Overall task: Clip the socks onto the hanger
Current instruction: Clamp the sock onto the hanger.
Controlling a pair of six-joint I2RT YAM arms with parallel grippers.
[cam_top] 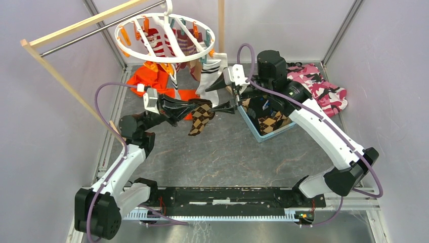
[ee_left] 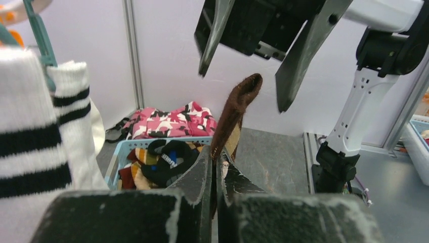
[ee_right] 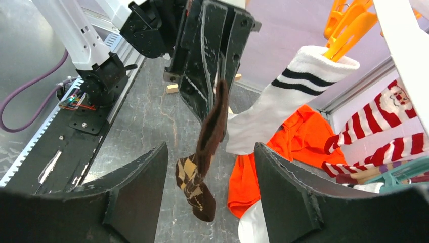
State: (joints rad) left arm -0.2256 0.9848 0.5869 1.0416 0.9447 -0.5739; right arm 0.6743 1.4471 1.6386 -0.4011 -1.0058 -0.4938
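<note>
My left gripper (cam_top: 198, 105) is shut on a brown argyle sock (cam_top: 201, 120), which hangs from it above the table; the sock also shows in the left wrist view (ee_left: 237, 115) and the right wrist view (ee_right: 206, 147). My right gripper (cam_top: 228, 95) is open and empty, its fingers (ee_right: 136, 187) spread either side of the sock's upper end without touching it. The white round hanger (cam_top: 167, 38) hangs at the back with orange clips (cam_top: 125, 36). A white black-striped sock (cam_top: 211, 76) and red-and-white striped socks (cam_top: 161, 45) hang from it.
A blue basket (cam_top: 253, 127) holding more socks stands right of centre. A pink camouflage cloth (cam_top: 324, 88) lies at the back right. An orange garment (cam_top: 154, 78) lies under the hanger. A wooden rack (cam_top: 55, 76) with a metal bar stands at the left.
</note>
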